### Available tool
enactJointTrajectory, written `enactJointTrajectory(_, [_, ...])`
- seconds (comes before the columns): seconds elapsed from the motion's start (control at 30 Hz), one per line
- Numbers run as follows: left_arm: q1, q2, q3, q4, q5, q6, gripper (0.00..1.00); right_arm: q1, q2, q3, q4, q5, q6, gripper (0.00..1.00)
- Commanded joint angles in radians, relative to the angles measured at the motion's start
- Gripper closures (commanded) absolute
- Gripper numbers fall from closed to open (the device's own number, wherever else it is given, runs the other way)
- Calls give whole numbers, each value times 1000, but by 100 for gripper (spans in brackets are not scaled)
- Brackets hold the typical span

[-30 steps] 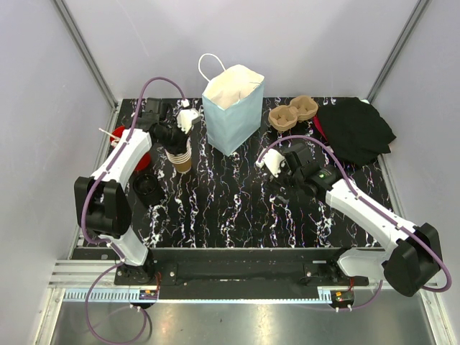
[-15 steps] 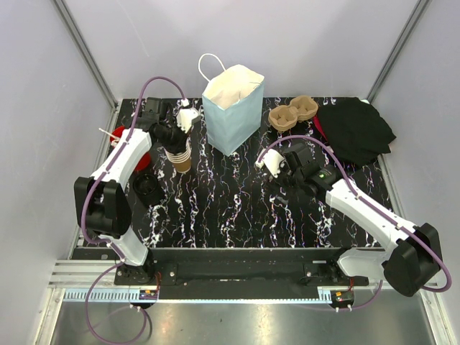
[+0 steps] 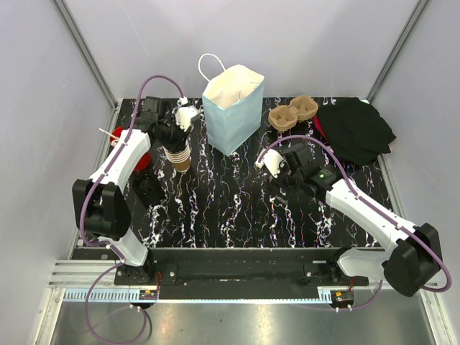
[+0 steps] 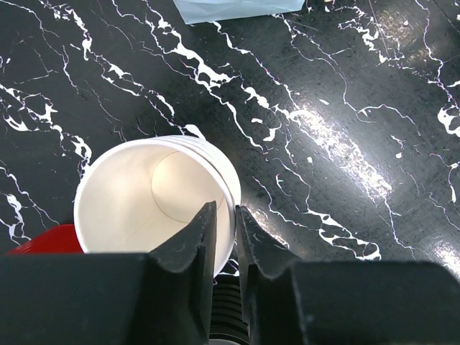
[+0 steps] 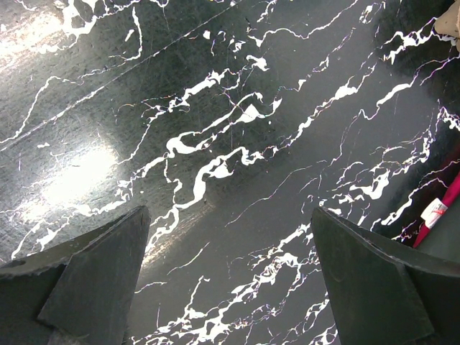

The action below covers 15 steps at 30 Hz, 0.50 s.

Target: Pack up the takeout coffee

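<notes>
Left tool (image 4: 224,231) is seen set narrow over the rim of the paper cup (image 4: 144,201), one finger (image 4: 188,248) placed inside the pale interior and the other outside. The cup wall is taken between them, but whether it is pressed cannot be told. The cup is seated topmost in the stack of cups (image 3: 180,156), upright at the far left of the bench (image 3: 237,208), just beside a red item (image 4: 39,241). A round black item (image 3: 147,188) is noted on the bench nearer the arm bases, apart from the stack. A pale blue paper bag (image 3: 231,108) is stood open just right of the stack. Right tool (image 5: 230,215) is held wide above bare marble, with nothing between its fingers. Pulp carrier (image 3: 292,113) and black cloth (image 3: 356,129) are noted at far right.
</notes>
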Motion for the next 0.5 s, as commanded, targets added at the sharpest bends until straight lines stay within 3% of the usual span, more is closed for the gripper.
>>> enactJointTrajectory(0.0, [1,-52,-8,40,-6,8,80,-4,-10,3,35,-11,14,0])
enactJointTrajectory(0.27, [2,-45,-28,40,-6,19,80,-6,-10,3,34,-12,16,0])
enactJointTrajectory(0.37, [2,-40,-30,38,-9,22,73,-6,-8,4,32,-14,16,0])
enactJointTrajectory(0.47, [1,-37,-28,37,-12,20,76,-6,-5,4,34,-15,16,0])
